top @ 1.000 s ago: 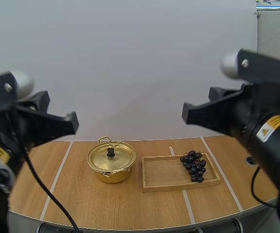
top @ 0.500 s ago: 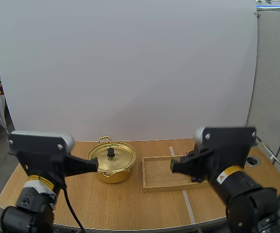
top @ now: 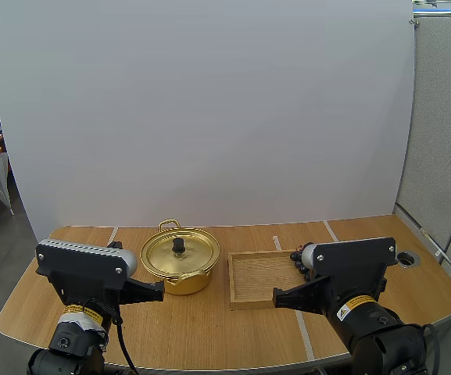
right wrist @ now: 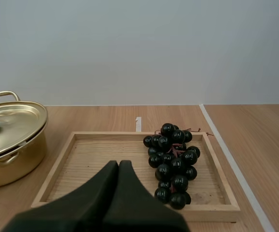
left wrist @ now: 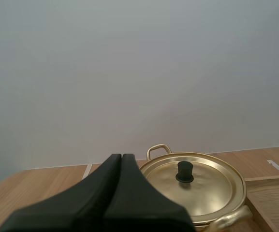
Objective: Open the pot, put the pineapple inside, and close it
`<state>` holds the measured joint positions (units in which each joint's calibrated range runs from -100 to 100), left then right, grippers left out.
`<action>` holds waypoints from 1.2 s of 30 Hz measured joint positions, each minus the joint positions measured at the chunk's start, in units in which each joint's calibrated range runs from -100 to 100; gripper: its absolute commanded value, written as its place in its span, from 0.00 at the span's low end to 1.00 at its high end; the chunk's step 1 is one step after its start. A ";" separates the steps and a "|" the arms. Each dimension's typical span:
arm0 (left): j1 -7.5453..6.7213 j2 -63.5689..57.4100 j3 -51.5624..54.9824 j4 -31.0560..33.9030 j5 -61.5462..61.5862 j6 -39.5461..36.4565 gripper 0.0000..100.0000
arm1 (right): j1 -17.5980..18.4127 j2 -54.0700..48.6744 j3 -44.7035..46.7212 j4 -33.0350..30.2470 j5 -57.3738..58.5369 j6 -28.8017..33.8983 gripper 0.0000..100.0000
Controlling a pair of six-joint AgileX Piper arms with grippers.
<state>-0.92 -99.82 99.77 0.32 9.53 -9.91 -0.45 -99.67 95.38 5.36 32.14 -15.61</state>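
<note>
Both pairs of fingers were pressed together, each forming one dark wedge with nothing held. From the left wrist view, the left fingers (left wrist: 122, 160) pointed toward the gold pot (left wrist: 197, 193), their tips near its left side and level with the rim. Whether they touched the pot could not be told. The lid (left wrist: 193, 180) sat flat on the pot, its black knob (left wrist: 184, 171) upright at the centre, to the right of the fingertips and farther off.

In the high view the pot (top: 180, 266) stood on the wooden table (top: 209, 332), just beside the left edge of a shallow wooden tray (top: 255, 275). The left fingers (top: 156, 291) hung in front of the pot's left side, and the right fingers (top: 278, 298) hung at the tray's near edge.

The fruit to be seen was a bunch of dark grapes (right wrist: 173, 162), not a pineapple. It lay in the right half of the tray (right wrist: 95, 154), running from the far wall nearly to the near wall, with a thin stem showing at the far end. The right fingers (right wrist: 118, 168) pointed into the tray from its near side, their tips to the left of the bunch and apart from it, with bare tray floor between. From above, most of the bunch was hidden behind the right arm, leaving a few grapes (top: 295, 255) showing at the tray's far right.
</note>
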 measured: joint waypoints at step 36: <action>1.44 0.00 0.15 0.00 21.65 -5.76 0.00 | 0.64 0.00 4.50 -4.48 0.72 -2.77 0.00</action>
<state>0.52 -99.82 99.92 0.32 31.18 -15.67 0.19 -99.67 99.88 0.88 32.86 -18.38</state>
